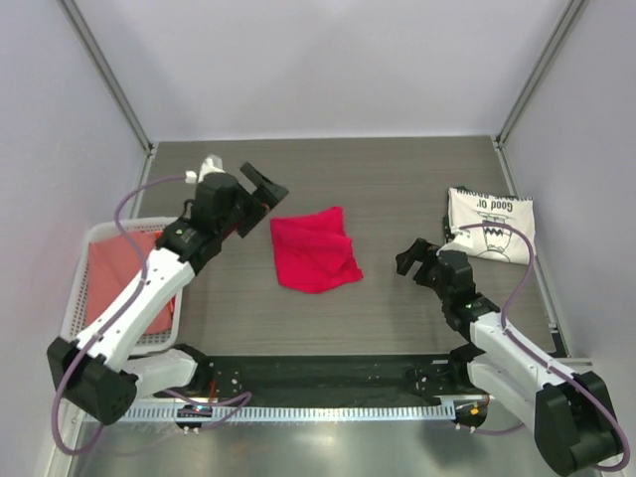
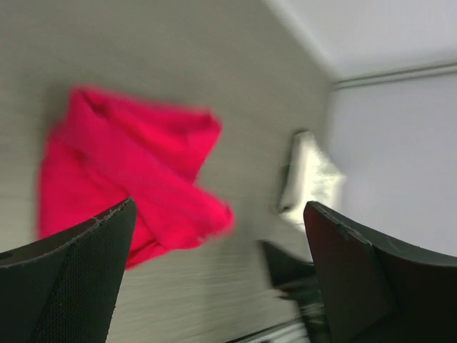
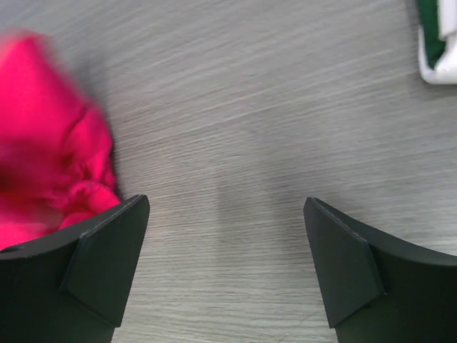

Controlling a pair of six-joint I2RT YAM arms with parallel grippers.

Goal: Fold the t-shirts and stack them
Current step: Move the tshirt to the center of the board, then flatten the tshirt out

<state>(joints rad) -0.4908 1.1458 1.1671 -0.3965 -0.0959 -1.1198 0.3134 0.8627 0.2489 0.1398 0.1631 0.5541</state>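
Tee [image 1: 316, 250]: crimson-pink, crumpled, lying between both grippers.
Left gripper [image 1: 266, 187]: nearer, just beyond its far-left corner; jaws wide, empty.
Right gripper [image 1: 415, 256]: apart on its right; jaws wide, empty.

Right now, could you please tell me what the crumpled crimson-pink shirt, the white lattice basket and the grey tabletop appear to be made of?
crumpled crimson-pink shirt: soft matte cloth, perhaps a cotton knit; it lies in loose folds and creases.
white lattice basket: probably rigid, smooth plastic; its walls are an even open grid.
grey tabletop: matte wood-grain surface, possibly laminate; fine parallel streaks run across it.
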